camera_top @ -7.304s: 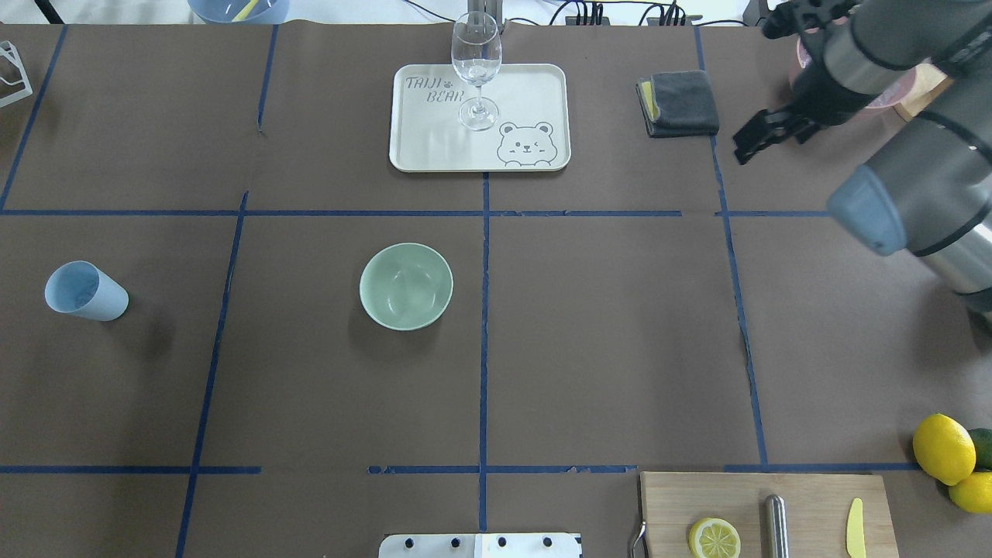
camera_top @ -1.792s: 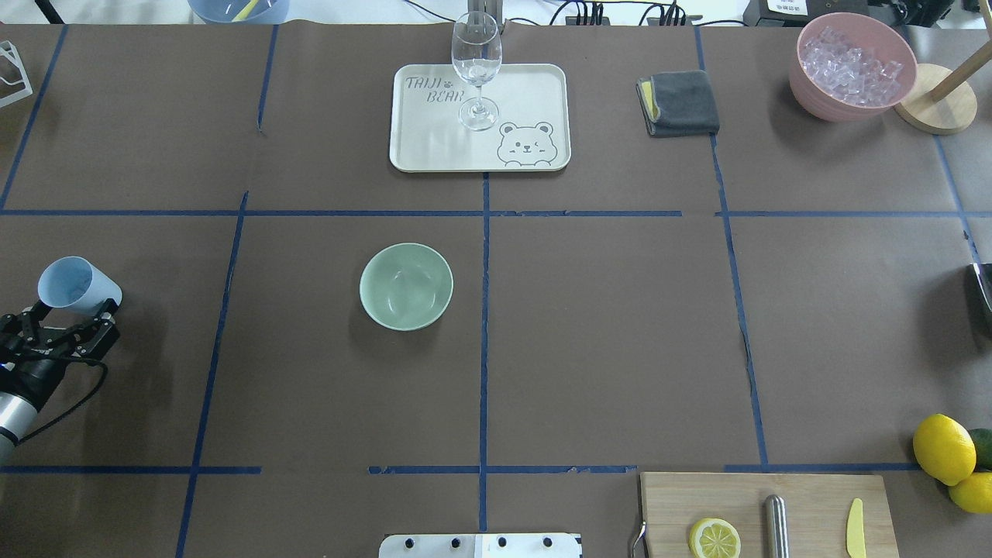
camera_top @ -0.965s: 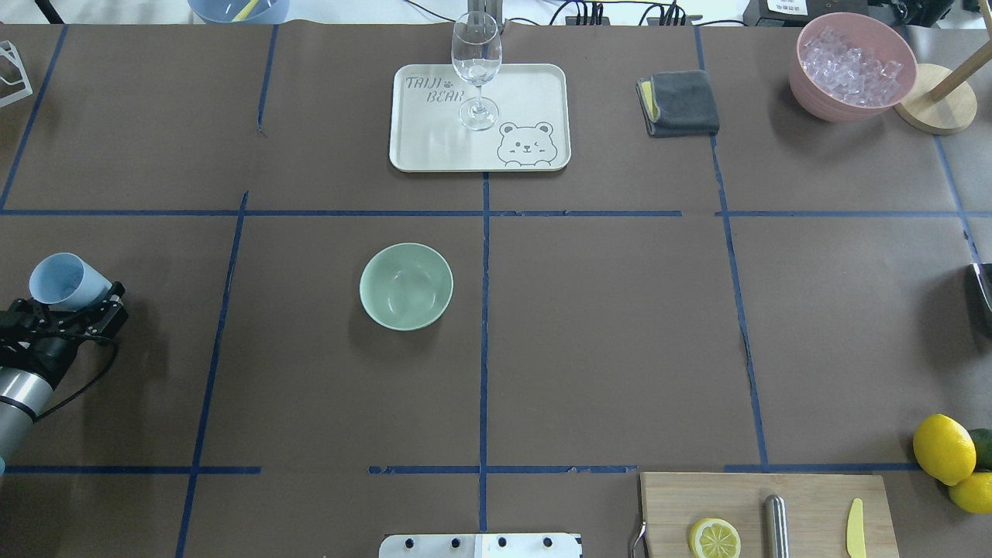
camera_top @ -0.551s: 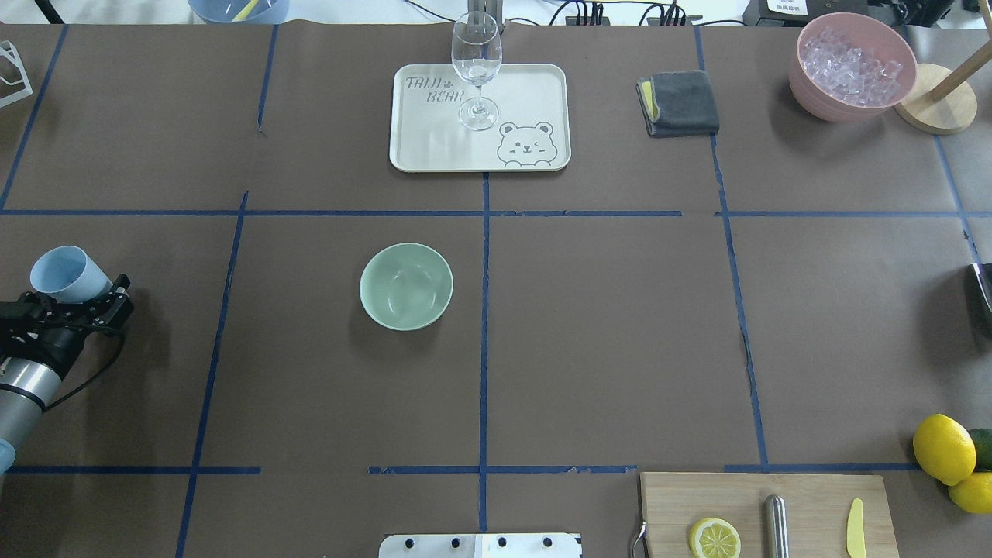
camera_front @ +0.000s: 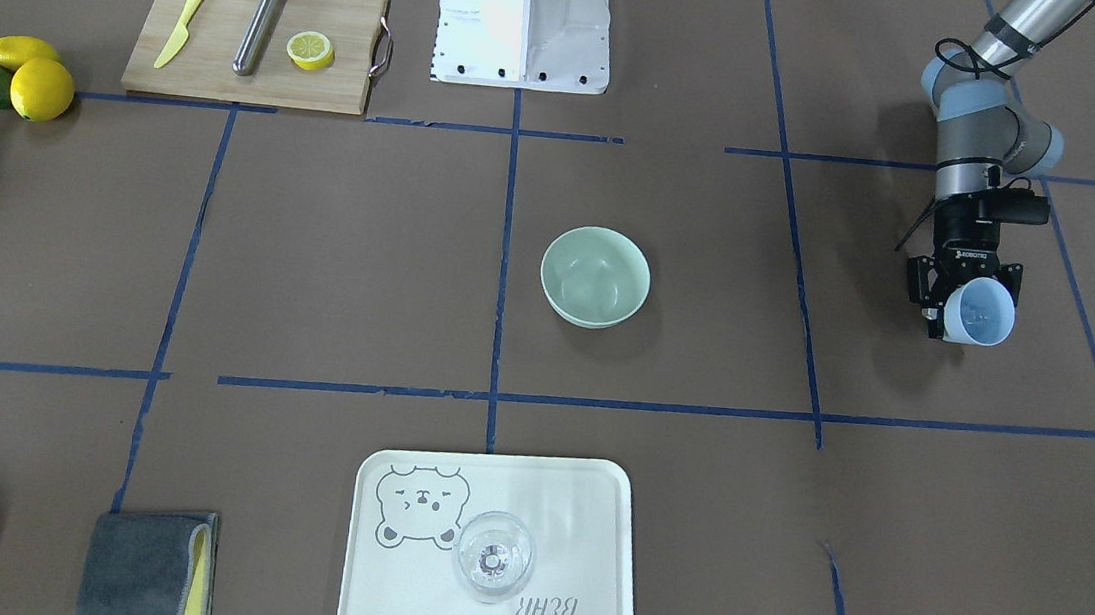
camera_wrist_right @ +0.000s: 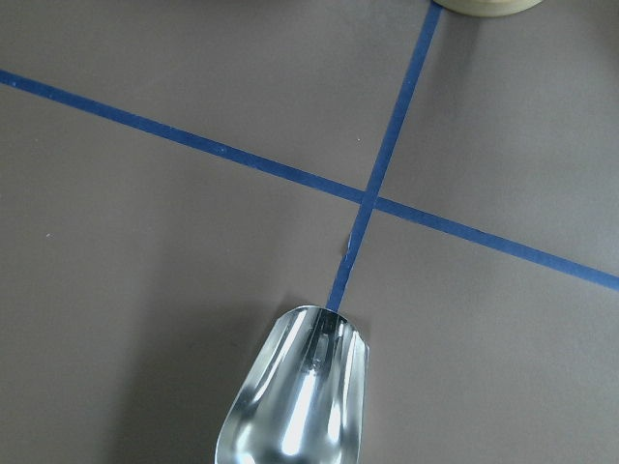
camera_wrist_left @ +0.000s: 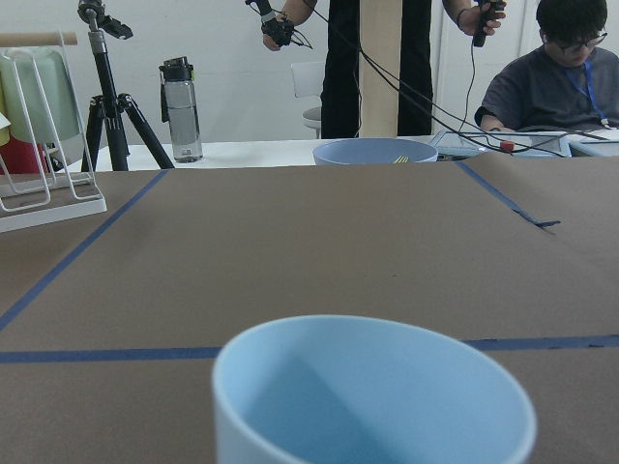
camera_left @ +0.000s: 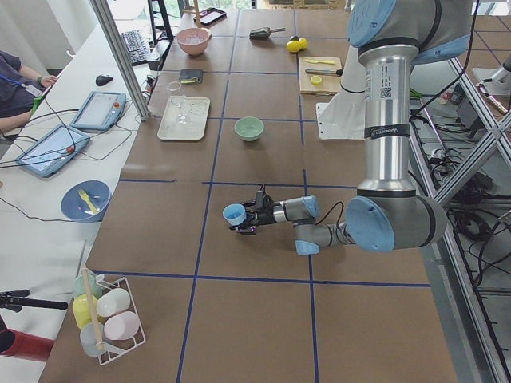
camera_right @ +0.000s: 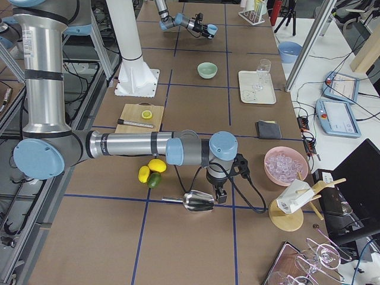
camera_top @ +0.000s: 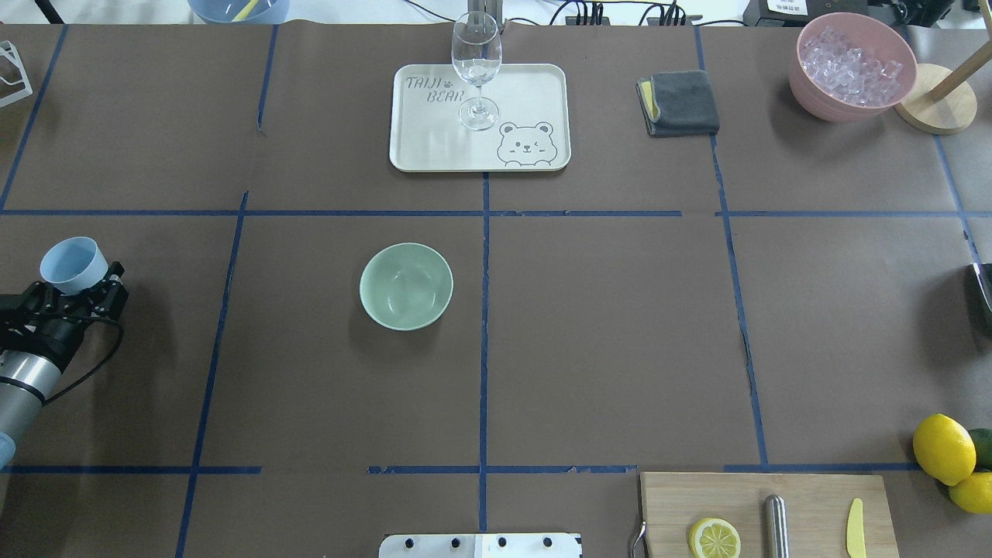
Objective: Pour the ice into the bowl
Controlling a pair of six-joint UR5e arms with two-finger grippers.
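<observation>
Left end effector point(camera_top: 77, 288): closed around the lower body of a pale blue plastic cup point(camera_top: 71, 263). The cup is held off the brown paper-covered bench point(camera_top: 604, 325) near its left edge, with the mouth tilted up and away from the robot. A few glints are seen inside the cup from the front camera. At that size it cannot be told whether they are ice.

Right end effector point(camera_right: 218, 193): seen only from the side camera, well above the bench near the right end. It is fully open. A shiny metal scoop point(camera_wrist_right: 300, 396) is seen just ahead of it, by a crossing of blue tape lines.

Round pale mint-green bowl point(camera_top: 406, 287): set upright just left of the centre tape line, well apart from the cup.

Ice point(camera_top: 851, 62): clear little cubes, heaped in a round pink bowl point(camera_top: 821, 105) at the far right corner, well apart from the mint-green bowl.

Far middle: a cream bear-print tray point(camera_top: 527, 93) carries an upright clear wine glass point(camera_top: 476, 62). A folded grey cloth point(camera_top: 682, 102) lies between the tray and the pink bowl.
</observation>
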